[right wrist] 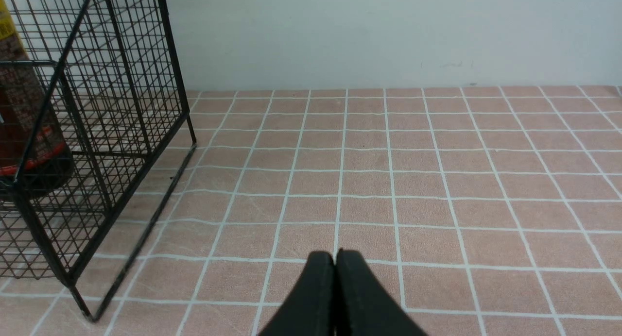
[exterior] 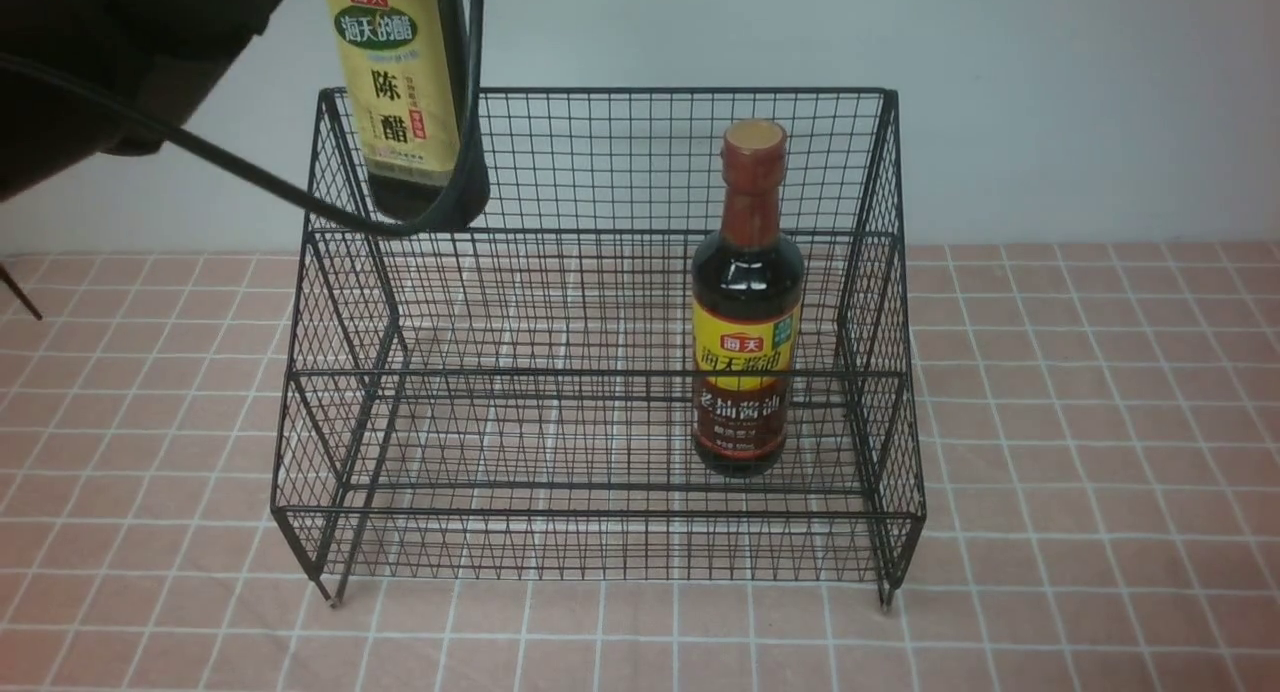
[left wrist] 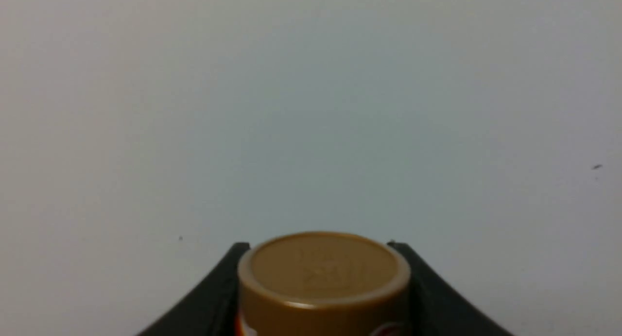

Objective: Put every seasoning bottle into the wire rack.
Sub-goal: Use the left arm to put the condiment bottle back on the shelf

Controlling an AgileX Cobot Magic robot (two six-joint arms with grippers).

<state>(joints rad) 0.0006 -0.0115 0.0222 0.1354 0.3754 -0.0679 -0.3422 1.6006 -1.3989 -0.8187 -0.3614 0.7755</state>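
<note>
- Hanging in the air, is it, the gold-capped bottle (exterior: 405, 82)?
- Yes. It hangs close to upright above the left rear part of the wire rack (exterior: 600, 372), towards the far edge of the table (exterior: 1100, 422). Its base shows against the upper back mesh and rests on neither tier.
- What has hold of it?
- The left pincer (left wrist: 318, 246). In the left wrist view its black fingers (left wrist: 218, 287) sit tight on either side of the bottle just under the gold cap, opened only as wide as the bottle. In the front view the pincer itself is out of frame. Only the dark left arm (exterior: 120, 52) and a black cable (exterior: 250, 177) looping past the bottle can be seen.
- And the other bottle?
- The red-necked bottle (exterior: 748, 322) stands upright inside the rack, close to its right wall, on what looks like the lower front tier. Nothing touches it.
- Where does the rack stand?
- Mid-table on its short feet, with its tall back towards the far edge, where the pale wall (exterior: 1050, 102) rises.
- The right pincer (right wrist: 335, 258)?
- Its jaws are pressed fully together with nothing between them. It hangs over bare tiles on the right part of the table, well apart from the rack's right side, and through that mesh the red-necked bottle shows dimly.
</note>
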